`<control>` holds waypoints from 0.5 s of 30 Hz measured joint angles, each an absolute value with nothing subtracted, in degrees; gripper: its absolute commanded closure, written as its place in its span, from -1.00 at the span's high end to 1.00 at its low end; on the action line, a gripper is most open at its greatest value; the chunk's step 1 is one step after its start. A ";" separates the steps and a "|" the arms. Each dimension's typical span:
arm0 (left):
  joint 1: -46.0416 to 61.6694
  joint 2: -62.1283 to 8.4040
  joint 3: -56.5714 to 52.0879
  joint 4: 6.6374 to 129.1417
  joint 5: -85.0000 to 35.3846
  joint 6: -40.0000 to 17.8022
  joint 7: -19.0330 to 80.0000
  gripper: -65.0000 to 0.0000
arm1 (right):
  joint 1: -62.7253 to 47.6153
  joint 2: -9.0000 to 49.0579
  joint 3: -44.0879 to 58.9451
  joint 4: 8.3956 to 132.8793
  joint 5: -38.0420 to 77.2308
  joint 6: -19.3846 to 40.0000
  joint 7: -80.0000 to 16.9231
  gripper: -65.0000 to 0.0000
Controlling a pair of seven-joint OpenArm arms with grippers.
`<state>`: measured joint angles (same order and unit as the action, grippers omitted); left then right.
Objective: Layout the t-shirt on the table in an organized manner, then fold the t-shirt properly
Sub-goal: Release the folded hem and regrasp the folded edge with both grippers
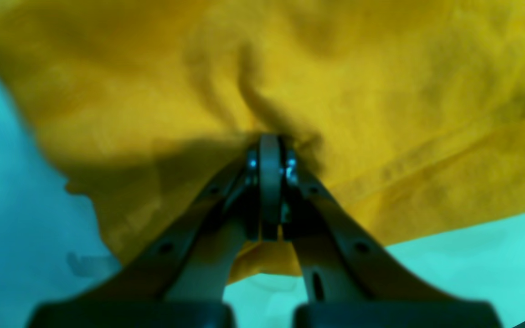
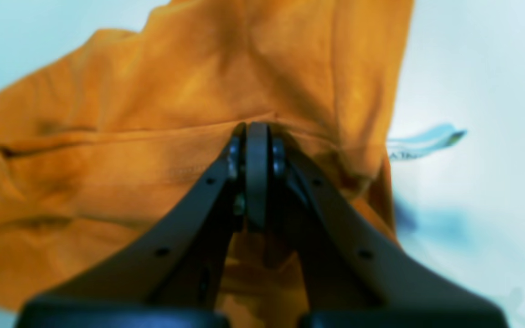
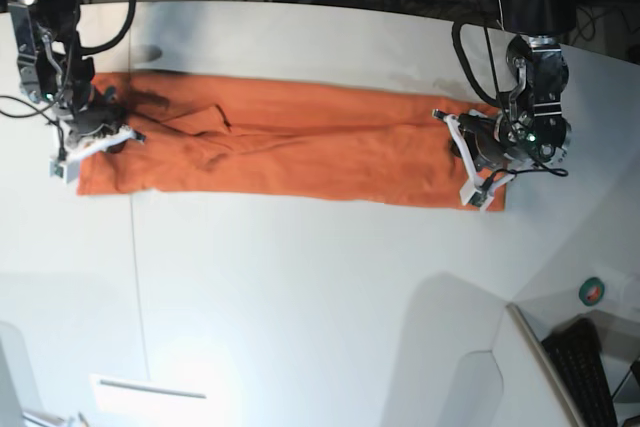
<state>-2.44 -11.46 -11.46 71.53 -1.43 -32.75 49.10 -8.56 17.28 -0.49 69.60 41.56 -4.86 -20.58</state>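
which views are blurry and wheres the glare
Left wrist: soft and smeared, teal cast on the table. Right wrist: t-shirt blurred, right claw sharper. Base: sharpest, with white glare on the near tabletop.

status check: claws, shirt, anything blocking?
Left claw shut on the t-shirt, right claw shut on it too, one at each end. Shirt lies as a long band on the table. Nothing in the way.
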 measured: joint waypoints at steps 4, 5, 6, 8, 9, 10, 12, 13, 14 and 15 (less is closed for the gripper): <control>-3.64 -11.46 -11.42 72.93 -1.41 -32.77 49.69 -1.00 | -8.86 17.61 0.01 70.46 41.01 -5.76 -21.06 -1.00; -3.46 -11.57 -11.57 74.35 -1.34 -32.75 49.74 -1.00 | -9.28 17.58 0.01 71.55 40.66 -6.24 -21.61 -1.00; -3.29 -11.73 -11.86 75.90 -1.63 -32.77 49.80 -1.00 | -9.82 17.61 0.01 72.82 40.32 -6.68 -22.44 -1.00; -2.48 -11.75 -14.79 79.20 -3.16 -32.93 49.74 -1.00 | -11.40 17.58 -0.01 75.88 40.10 -7.16 -22.96 -1.00; -2.07 -11.88 -16.69 80.82 -2.96 -32.95 51.31 -1.00 | -12.08 17.58 -0.05 77.60 40.10 -7.27 -23.64 -1.00; -1.58 -12.03 -18.72 82.78 -2.39 -32.95 53.84 -1.00 | -12.69 17.58 -0.01 79.77 40.03 -7.35 -23.86 -1.00; -0.91 -12.25 -22.48 86.52 -1.80 -32.93 56.10 -1.00 | -13.63 17.61 0.25 84.55 40.07 -7.20 -23.44 -1.00; -0.80 -12.43 -24.58 87.85 -1.85 -32.95 56.18 -1.00 | -14.09 17.61 0.30 87.24 40.05 -7.20 -22.96 -1.00; -0.67 -12.53 -26.65 88.66 -2.09 -32.95 56.18 -1.00 | -14.81 17.58 0.32 90.06 40.07 -7.16 -22.72 -1.00; -0.67 -12.51 -28.64 88.77 -2.28 -32.93 56.05 -1.00 | -15.55 17.61 0.30 92.58 40.29 -6.90 -22.70 -1.00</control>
<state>-0.67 -12.51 -28.64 88.77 -2.28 -32.93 56.05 -15.55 17.61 0.30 92.58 40.29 -6.90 -22.70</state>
